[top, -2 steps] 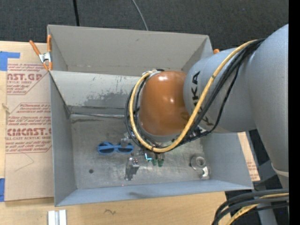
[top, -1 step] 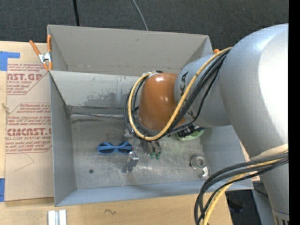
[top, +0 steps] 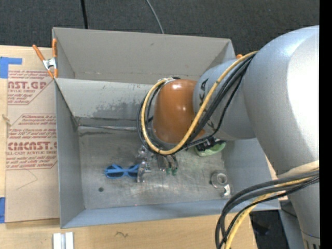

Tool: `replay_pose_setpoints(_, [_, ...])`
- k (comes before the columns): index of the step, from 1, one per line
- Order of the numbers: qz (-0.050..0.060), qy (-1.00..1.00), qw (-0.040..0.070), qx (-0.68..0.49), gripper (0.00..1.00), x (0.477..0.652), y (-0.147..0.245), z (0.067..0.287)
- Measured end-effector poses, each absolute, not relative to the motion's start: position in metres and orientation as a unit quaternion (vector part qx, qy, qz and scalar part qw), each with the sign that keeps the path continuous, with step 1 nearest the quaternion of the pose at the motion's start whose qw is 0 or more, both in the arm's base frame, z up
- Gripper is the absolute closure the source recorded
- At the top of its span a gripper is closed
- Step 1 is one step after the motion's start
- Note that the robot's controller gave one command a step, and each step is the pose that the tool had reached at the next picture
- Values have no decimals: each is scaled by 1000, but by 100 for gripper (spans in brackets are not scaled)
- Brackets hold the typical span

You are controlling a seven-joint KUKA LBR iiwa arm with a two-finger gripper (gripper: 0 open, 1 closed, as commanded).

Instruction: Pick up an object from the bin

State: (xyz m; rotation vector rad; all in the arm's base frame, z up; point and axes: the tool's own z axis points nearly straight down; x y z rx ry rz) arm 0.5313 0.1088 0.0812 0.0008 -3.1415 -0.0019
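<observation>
The gripper (top: 144, 165) sits low near the middle of the grey bin (top: 68, 154), at the right end of a small blue looped thing (top: 118, 171) lying on the floor. Whether it is spread or pinching cannot be told. A green thing (top: 210, 148) lies to the right.

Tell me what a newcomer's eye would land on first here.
The big silver arm looms in from the right, its glossy orange cover hanging over the middle of the grey bin. On the floor just left of its tip lies a small blue thing; a green thing peeks out under the arm at right, and a silvery ring lies near the front right corner.
</observation>
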Motion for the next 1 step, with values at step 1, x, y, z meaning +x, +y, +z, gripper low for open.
replay_pose_setpoints(1, [-1, -990, -4, 141, 100, 523, 120, 232])
